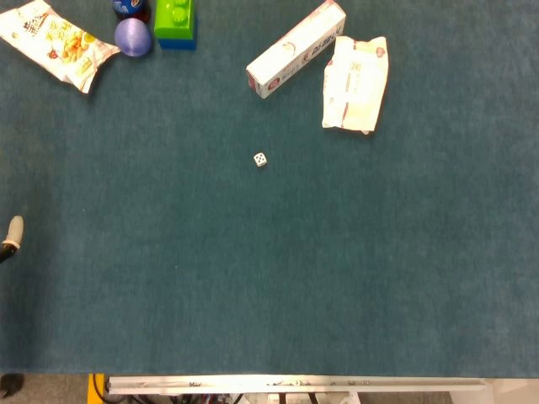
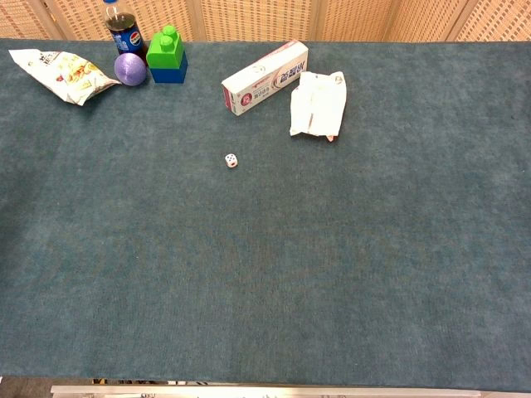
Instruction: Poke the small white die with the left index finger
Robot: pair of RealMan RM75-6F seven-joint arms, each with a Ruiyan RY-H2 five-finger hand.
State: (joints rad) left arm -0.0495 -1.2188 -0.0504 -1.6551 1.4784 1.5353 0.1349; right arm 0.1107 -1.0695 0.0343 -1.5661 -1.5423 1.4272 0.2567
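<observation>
The small white die [image 1: 260,159] lies alone on the teal table cloth, a little above the middle; the chest view shows the die [image 2: 231,160] too. Only a pale tip of my left hand [image 1: 13,233] pokes in at the left edge of the head view, far to the left of the die and below its level. How its fingers lie is hidden. The chest view shows no hand. My right hand appears in neither view.
Along the far side: a snack bag [image 1: 56,42], a purple ball [image 1: 133,37], a green and blue block [image 1: 175,23], a cola bottle [image 2: 124,28], a long white box [image 1: 296,49] and a white packet [image 1: 355,82]. The table's front edge [image 1: 295,385] runs along the bottom.
</observation>
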